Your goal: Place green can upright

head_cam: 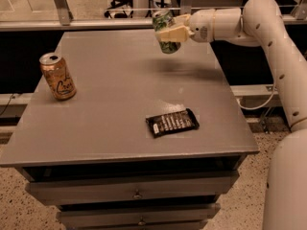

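The green can [165, 31], with a green-and-white mottled label, hangs in the air above the far middle of the grey table [115, 85]. It is nearly upright, tilted slightly. My gripper [169, 28] reaches in from the right and is shut on the can, with one cream finger [171, 33] across its side. The can's shadow lies on the tabletop below and to the right.
An orange-gold can [57, 75] stands upright at the table's left edge. A black snack bar wrapper [171, 122] lies flat near the front right. My white arm [268, 37] spans the right side. Drawers [136, 193] sit below the tabletop.
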`<state>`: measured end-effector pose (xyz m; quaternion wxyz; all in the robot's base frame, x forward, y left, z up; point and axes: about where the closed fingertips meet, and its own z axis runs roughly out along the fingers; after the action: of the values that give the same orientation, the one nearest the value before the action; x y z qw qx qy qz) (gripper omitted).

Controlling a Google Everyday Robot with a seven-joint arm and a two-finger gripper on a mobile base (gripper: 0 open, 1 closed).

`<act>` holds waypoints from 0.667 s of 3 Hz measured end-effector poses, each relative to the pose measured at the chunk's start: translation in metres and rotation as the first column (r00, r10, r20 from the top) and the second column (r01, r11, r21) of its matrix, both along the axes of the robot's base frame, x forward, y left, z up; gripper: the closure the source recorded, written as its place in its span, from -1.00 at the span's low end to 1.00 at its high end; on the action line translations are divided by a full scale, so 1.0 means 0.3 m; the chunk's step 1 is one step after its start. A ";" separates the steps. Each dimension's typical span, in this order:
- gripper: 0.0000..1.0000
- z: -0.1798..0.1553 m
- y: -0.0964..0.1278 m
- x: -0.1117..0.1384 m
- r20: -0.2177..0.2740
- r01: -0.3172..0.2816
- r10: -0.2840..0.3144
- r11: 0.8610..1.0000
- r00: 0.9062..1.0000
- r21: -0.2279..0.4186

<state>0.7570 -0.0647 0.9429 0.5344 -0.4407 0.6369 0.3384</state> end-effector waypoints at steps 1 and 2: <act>1.00 -0.060 -0.047 -0.037 -0.015 -0.032 0.032 0.998 0.999 0.057; 0.96 -0.148 -0.078 -0.075 -0.036 -0.078 0.083 0.988 0.996 0.134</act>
<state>0.7345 -0.0883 0.8986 0.5350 -0.4224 0.6057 0.4104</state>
